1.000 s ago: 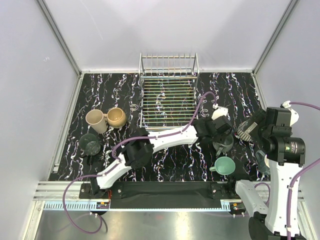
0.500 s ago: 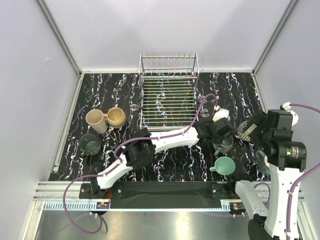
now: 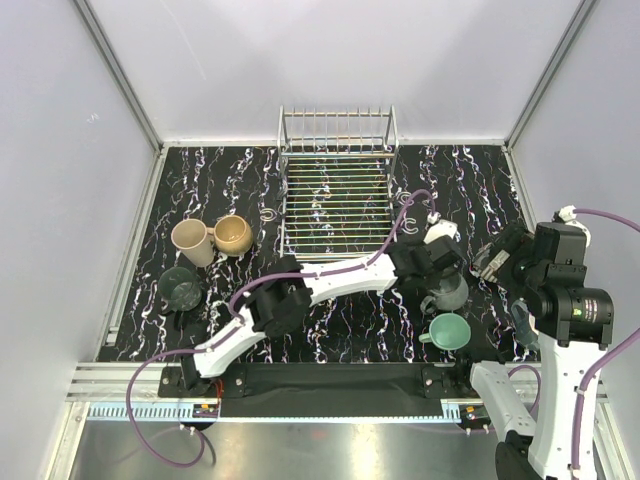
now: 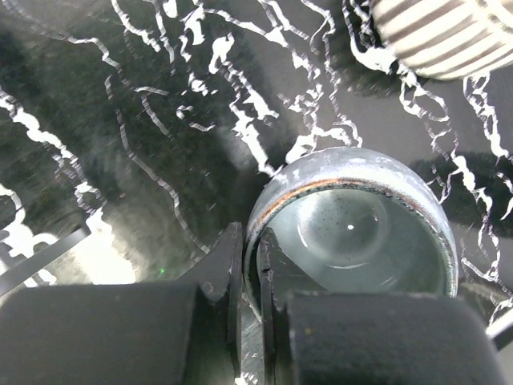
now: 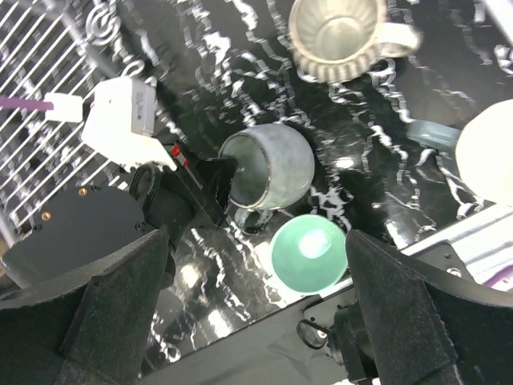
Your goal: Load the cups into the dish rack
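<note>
1. The left gripper (image 4: 250, 269) is closed tight on the rim of a grey-green mug (image 4: 353, 233); one finger is inside the mouth and the other is against the outer wall.
2. That mug is found near the right part of the bench (image 3: 470, 180), towards its near edge. Whether it rests flat on the surface cannot be told.
3. A teal cup (image 3: 449, 330) is seen just beside the held mug, on the side of the near edge, mouth up.
4. The right gripper (image 5: 256, 321) is held wide open above the right edge of the bench, with nothing between its fingers (image 5: 120, 305).
5. A ribbed whitish mug (image 5: 337, 32) is placed upright beyond the grey-green mug, apart from it.
6. The dish rack (image 3: 335, 215) is set at the middle of the far edge, its upright tines at the back.
7. A beige cup (image 3: 190, 241) and a tan cup (image 3: 233, 235) are stood side by side near the left edge, with a dark green cup (image 3: 181, 288) nearer the front.
</note>
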`<act>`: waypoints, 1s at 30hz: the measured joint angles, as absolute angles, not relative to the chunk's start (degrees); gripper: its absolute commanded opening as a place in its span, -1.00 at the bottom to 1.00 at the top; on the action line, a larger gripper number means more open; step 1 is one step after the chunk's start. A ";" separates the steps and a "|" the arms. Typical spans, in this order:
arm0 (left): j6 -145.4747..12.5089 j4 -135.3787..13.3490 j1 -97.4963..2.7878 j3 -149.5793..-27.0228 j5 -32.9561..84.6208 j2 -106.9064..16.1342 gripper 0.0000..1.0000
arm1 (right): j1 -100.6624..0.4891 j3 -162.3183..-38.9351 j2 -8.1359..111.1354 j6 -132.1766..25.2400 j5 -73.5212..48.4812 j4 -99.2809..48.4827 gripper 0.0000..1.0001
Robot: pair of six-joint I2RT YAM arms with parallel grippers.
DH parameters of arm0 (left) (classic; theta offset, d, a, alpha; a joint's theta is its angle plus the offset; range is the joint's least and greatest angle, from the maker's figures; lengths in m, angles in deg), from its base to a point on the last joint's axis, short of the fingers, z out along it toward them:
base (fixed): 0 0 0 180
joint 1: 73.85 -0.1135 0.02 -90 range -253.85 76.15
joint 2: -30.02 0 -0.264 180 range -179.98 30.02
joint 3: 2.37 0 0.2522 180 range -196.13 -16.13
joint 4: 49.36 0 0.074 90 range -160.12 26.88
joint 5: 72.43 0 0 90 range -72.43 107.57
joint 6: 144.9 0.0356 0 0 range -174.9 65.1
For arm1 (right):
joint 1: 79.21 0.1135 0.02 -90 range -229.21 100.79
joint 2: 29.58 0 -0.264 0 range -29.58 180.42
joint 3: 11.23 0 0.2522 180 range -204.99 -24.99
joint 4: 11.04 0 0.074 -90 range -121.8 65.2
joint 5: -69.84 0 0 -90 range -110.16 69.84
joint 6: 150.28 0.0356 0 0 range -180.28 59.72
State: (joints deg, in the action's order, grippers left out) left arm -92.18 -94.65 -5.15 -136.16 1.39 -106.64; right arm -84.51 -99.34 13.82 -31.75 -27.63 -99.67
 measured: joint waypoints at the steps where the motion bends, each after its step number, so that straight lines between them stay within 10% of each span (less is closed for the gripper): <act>1: -92.05 -94.56 -5.32 -135.00 1.71 -105.79 -1.00 | -84.51 -99.34 13.82 -32.12 -26.60 -99.67 0.99; 23: -102.21 -79.00 -26.96 -77.87 8.84 -28.04 -1.00 | -83.99 -84.45 11.11 -25.65 24.04 -73.27 0.91; 30: -106.26 -78.43 -29.32 -69.12 8.47 -18.14 -1.00 | -68.49 -78.42 14.71 -15.36 27.39 -56.31 0.88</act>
